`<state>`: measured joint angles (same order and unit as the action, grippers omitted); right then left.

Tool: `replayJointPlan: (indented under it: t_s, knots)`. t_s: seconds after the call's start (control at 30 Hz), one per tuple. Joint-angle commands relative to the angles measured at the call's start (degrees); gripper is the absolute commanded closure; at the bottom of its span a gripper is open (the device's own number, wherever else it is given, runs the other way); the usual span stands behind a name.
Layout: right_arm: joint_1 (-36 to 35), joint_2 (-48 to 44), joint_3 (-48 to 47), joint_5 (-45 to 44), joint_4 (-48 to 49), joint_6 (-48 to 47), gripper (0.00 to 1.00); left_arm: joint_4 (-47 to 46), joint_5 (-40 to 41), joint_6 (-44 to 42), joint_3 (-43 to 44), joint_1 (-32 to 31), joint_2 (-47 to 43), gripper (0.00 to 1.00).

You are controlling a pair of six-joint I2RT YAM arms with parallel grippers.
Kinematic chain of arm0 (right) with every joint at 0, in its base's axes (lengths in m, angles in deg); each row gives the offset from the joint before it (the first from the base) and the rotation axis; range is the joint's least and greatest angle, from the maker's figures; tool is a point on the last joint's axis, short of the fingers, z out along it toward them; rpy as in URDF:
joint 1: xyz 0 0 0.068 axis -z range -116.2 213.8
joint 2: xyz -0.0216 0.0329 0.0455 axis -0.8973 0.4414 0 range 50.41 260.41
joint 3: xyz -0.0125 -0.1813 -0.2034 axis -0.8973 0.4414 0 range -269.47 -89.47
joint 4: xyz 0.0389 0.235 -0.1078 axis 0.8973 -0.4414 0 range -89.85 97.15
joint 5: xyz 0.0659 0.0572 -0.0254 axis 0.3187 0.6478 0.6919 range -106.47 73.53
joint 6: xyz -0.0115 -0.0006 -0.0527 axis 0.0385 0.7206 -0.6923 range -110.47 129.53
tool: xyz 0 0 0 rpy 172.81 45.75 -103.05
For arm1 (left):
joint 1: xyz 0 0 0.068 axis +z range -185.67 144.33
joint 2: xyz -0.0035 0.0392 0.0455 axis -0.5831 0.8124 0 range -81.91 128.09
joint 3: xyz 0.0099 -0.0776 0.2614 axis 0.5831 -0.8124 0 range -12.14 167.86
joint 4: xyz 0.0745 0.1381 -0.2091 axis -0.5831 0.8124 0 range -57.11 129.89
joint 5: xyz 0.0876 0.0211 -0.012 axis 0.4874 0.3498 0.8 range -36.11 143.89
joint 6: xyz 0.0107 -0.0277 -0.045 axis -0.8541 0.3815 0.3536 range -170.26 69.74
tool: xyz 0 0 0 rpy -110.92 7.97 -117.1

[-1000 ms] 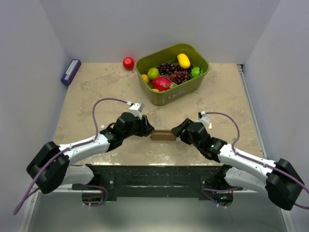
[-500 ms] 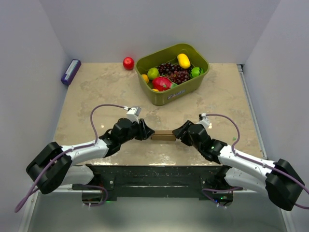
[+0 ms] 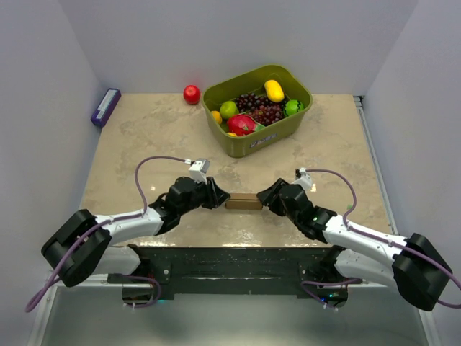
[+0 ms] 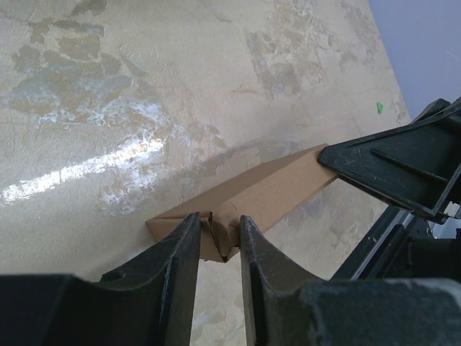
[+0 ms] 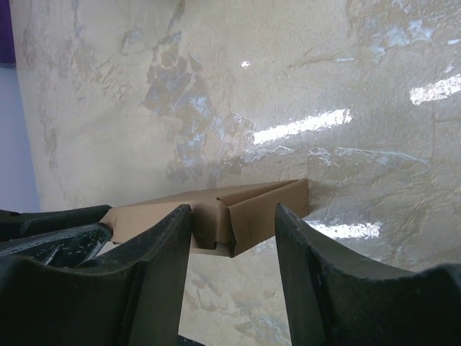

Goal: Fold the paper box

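The paper box is a small flat brown cardboard box lying on the table near the front edge, between the two arms. My left gripper is at its left end. In the left wrist view the left gripper has its fingers nearly together, pinching the folded end flap of the box. My right gripper is at the right end. In the right wrist view the right gripper is open, its fingers standing wide on either side of the box's end, where a flap stands partly folded.
An olive-green bin holding several fruits stands at the back middle. A red apple lies left of it. A small purple box lies at the back left edge. Walls close in on both sides.
The left arm's wrist has dropped lower and shifted slightly at the box's left end. The right arm and the box have barely moved.
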<state>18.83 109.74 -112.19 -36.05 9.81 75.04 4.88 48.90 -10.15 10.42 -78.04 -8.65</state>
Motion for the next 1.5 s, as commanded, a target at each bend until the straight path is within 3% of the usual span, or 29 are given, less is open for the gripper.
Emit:
replayJointPlan:
  t_s: [0.0,0.23,0.37,0.5,0.77,0.97,1.27,1.47]
  knots:
    - [0.15,1.31,0.22,-1.96,-4.41,-2.23,0.5,6.21,-0.28,-0.66,-2.61,0.09,2.33,0.71]
    - [0.06,1.4,2.77,-2.31,-3.45,-1.8,0.62,8.14,1.92,-2.94,-2.18,0.09,4.61,0.73]
    - [-0.03,2.45,3.91,-2.31,-2.83,-1.27,0.64,9.2,1.92,-3.29,-1.39,0.09,4.53,0.65]
    - [0.06,3.16,4.44,-2.49,-2.92,-0.92,0.66,10.78,1.92,-3.73,-1.03,0.09,4.79,0.65]
    - [0.06,2.72,6.19,-2.84,-2.92,-0.3,0.71,10.0,1.13,-3.56,-4.54,0.09,4.35,0.76]
    - [-0.03,3.42,7.51,-2.93,-2.92,0.4,0.73,8.76,-0.37,-3.29,-5.6,-0.08,6.46,0.78]
    - [-0.29,3.6,8.3,-3.45,-2.04,-0.48,0.75,16.93,7.98,-4.87,-3.5,-7.36,7.6,0.75]
    - [-0.56,2.28,9.8,-3.37,-0.46,-0.48,0.83,16.67,9.56,-5.22,-3.58,-8.52,9.63,0.82]
